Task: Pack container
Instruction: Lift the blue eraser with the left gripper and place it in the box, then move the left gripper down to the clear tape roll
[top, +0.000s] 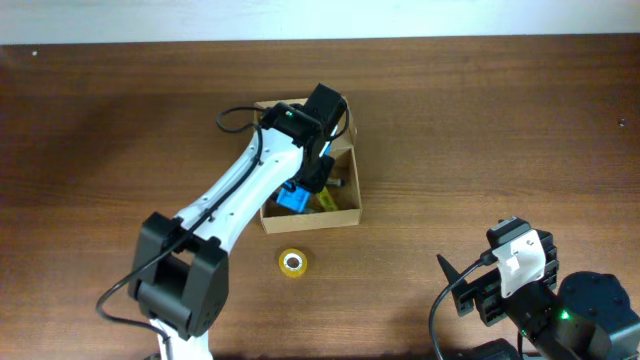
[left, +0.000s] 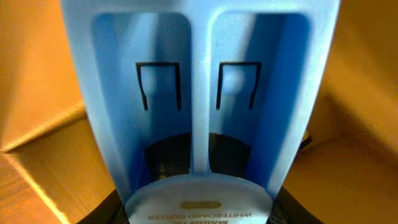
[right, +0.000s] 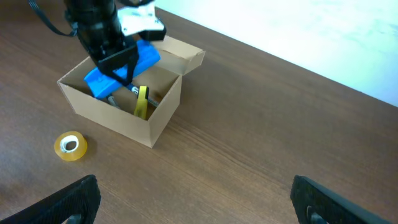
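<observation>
1. Over on the left, the white left arm (top: 235, 200) stretched across the brown wooden surface (top: 480, 130) to the box.
2. Its left hand (top: 306, 183) was pinching a blue whiteboard duster (top: 292, 200). You could read the label upside down in the left wrist view. The duster hung tilted, with its lower end down inside the box and its upper end poking above the rim.
3. The container (right: 124, 121), a plain tan cardboard box, sat around the middle of the surface toward the far edge. Its flap lid (right: 183, 53) was folded open on the far side.
4. Inside it, a yellow item (right: 142, 101) stood on edge near one corner. There was something thin and grey next to it, too small to make out.
5. A yellow tape roll (top: 292, 262) lay flat on the surface just in front of the box, not touching it.
6. Way off to the right, the right hand (right: 194, 180) sat near the front edge with its fingers spread wide and nothing between them, well apart from the box.
</observation>
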